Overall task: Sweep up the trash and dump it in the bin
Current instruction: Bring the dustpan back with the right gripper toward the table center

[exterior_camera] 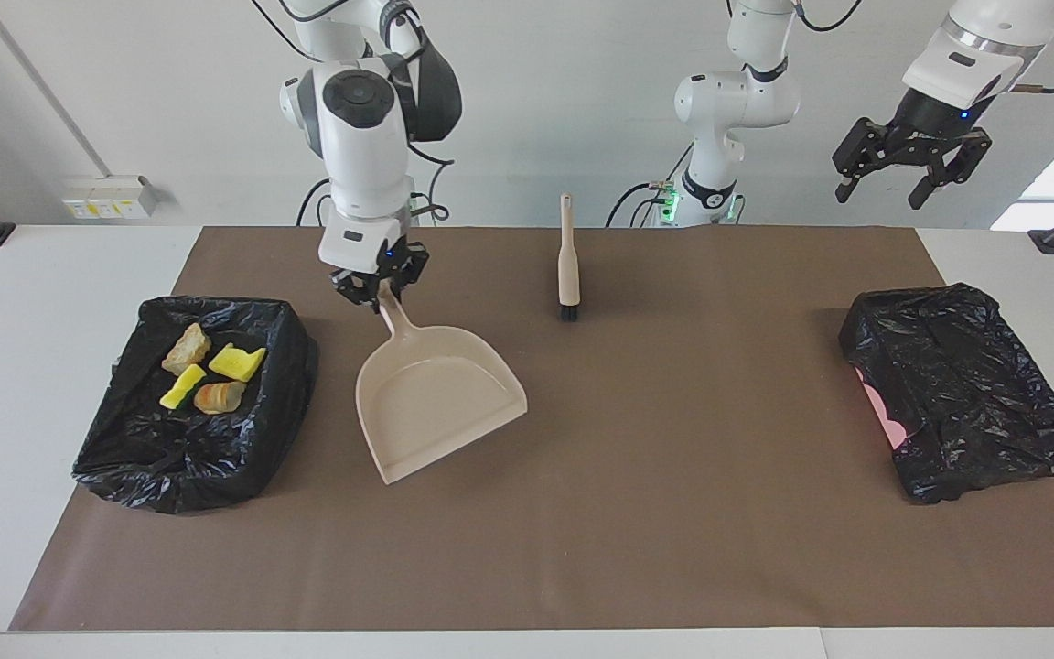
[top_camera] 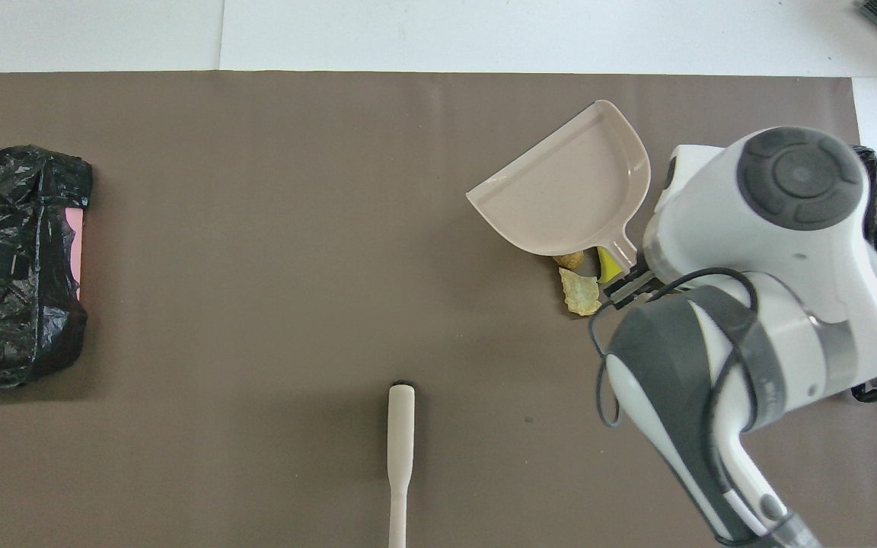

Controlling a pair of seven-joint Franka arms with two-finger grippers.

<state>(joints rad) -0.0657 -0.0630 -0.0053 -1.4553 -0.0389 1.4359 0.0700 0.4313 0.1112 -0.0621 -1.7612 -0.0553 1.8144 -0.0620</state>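
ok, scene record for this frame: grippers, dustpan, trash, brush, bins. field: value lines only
right gripper: shut on dustpan handle
left gripper: open, waiting in the air at its own end of the table
dustpan: empty, held over the mat
trash in bin: four pieces
trash on mat: three pieces, partly hidden under the dustpan
brush: lying on the mat, untouched
bin with trash: right arm's end
second bin: left arm's end

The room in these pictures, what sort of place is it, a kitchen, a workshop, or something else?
Most likely a robotics lab set up for a cleaning trial: two white arms bolted at a table under a brown mat, staged trash in a bag-lined bin, and a dustpan held by the right gripper.
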